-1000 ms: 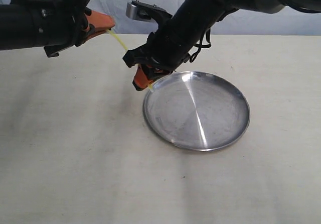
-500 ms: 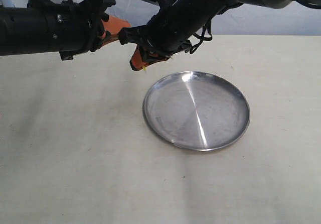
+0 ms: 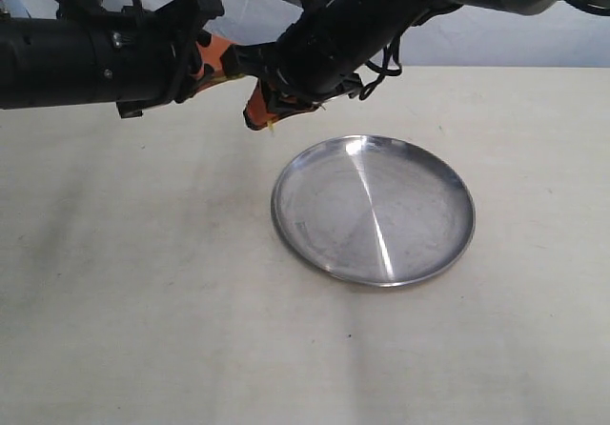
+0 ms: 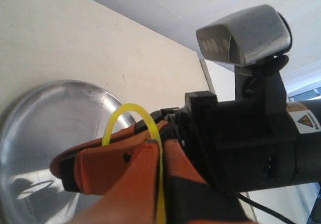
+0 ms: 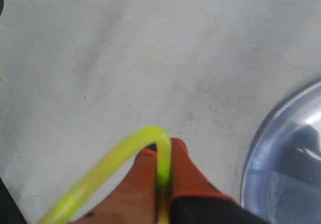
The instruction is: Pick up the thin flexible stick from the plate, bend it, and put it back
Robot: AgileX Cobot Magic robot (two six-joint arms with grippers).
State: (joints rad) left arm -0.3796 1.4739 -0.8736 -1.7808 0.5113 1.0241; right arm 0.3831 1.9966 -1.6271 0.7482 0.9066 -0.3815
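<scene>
The yellow stick point(image 4: 128, 107) is bent into a tight arch between my two grippers, above the table to the left of the plate. My left gripper point(image 4: 161, 144) is shut on one end of it. My right gripper point(image 5: 162, 146) is shut on the other end, and the stick point(image 5: 120, 151) curves away from its orange fingertips. In the exterior view both grippers are close together: the left gripper point(image 3: 217, 60) and the right gripper point(image 3: 257, 112). Only a small yellow tip point(image 3: 274, 126) shows there. The silver plate point(image 3: 286, 217) lies on the table with nothing on it.
The beige table point(image 3: 143, 282) spreads round the plate. The right arm's black body and silver camera point(image 4: 244, 33) sit close in front of the left gripper. A pale backdrop point(image 3: 496, 44) stands behind the table's far edge.
Both grippers have come closer together. The stick, stretched nearly straight between them a second ago, is now curled into a tight arch. Little has moved in the last half second.
</scene>
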